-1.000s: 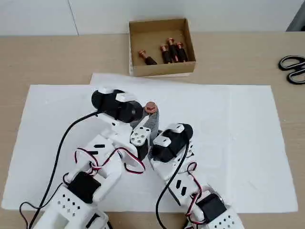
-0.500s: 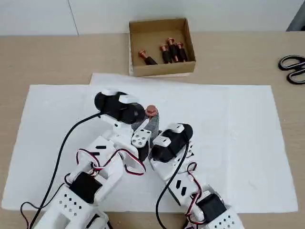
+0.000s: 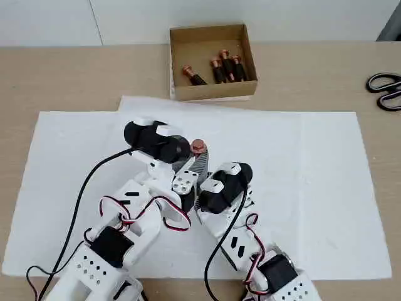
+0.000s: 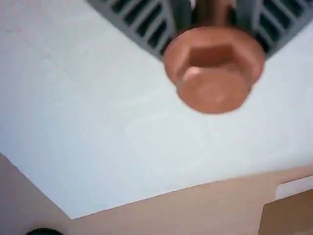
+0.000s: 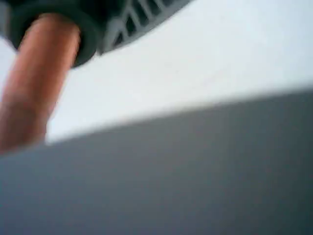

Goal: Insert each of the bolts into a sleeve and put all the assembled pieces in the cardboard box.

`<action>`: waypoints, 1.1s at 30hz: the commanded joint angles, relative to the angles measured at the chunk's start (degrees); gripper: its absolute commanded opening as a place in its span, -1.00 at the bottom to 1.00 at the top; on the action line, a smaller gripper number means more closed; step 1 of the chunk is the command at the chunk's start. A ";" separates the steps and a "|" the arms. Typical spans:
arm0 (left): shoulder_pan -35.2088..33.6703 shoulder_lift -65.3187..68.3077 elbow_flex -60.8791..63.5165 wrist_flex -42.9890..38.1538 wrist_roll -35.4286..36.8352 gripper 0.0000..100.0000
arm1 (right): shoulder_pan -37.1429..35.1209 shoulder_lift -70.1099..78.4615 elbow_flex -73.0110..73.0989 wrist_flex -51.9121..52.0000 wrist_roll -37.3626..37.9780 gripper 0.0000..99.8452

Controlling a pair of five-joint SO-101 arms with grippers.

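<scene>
The left arm has drawn back slightly toward its base, taking the bolt (image 4: 213, 68) along. Four assembled pieces (image 3: 219, 68) lie in the cardboard box (image 3: 213, 91), well beyond the pincers. By my judgement the fifth still needs seating and boxing: its shaft passes through a dark sleeve (image 5: 87, 35). The left pincer (image 3: 198, 158) is clenched on the bolt, head upward. The right pincer (image 5: 93, 73) sits just beside it; whether it grips I cannot tell. Both arms fold inward, low over the desk (image 3: 326, 69).
</scene>
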 commanded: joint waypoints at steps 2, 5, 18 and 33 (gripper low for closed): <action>-0.09 -0.26 -0.57 1.85 0.18 -0.99 | 0.13 -0.22 0.44 0.04 -0.70 -0.99; -0.18 -0.35 -0.57 3.08 0.26 -0.99 | 0.13 -0.22 0.44 0.04 -0.70 -0.99; -0.18 -0.35 -0.48 5.01 0.26 -0.99 | 0.22 -0.31 0.44 -0.04 -0.70 -0.99; -1.32 -0.35 0.31 7.47 0.09 -0.99 | 1.89 -0.66 0.44 -0.04 -0.70 -0.99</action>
